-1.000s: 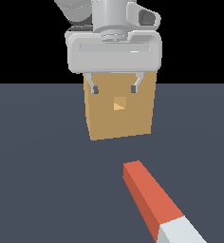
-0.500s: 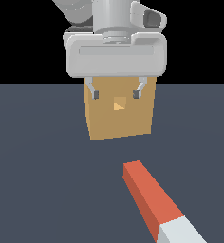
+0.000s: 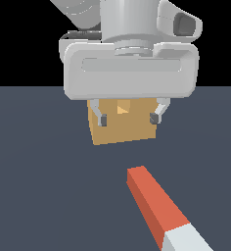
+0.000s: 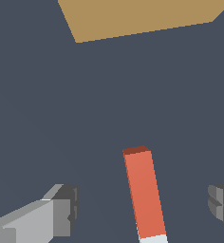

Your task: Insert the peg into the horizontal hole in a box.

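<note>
Peg (image 3: 159, 210): one long square bar, red-orange half toward the far side, white half toward the near side and running out of the exterior view at its lower right. It lies flat on the dark floor, nearer than the box and apart from it, angled so the red end points roughly toward the box but skewed to the exterior view's left. Nothing touches it.

Box (image 3: 122, 128): tan-orange block standing on the floor on the far side, its upper part hidden behind the robot hand. Hole (image 3: 123, 109): you see only a lighter patch at the middle of the near face, just under the hand's body; its outline is partly covered.

Gripper (image 3: 128, 118): released, jaws spread wide, nothing between them. In the exterior view it hangs in front of the box, above the floor. In the wrist view the peg (image 4: 143, 193) shows between the two fingers (image 4: 61, 211) with open floor on either side, and the box (image 4: 133, 19) lies beyond.

Step in hand: the approach to the pick, as you should judge it. No grasp is made and no insertion is begun.

Next move calls for: bringing the open jaws down over the bar so they straddle its width, with the fingers squared to its long sides. Take it on the white half, or the red end will not be free to enter the hole.
</note>
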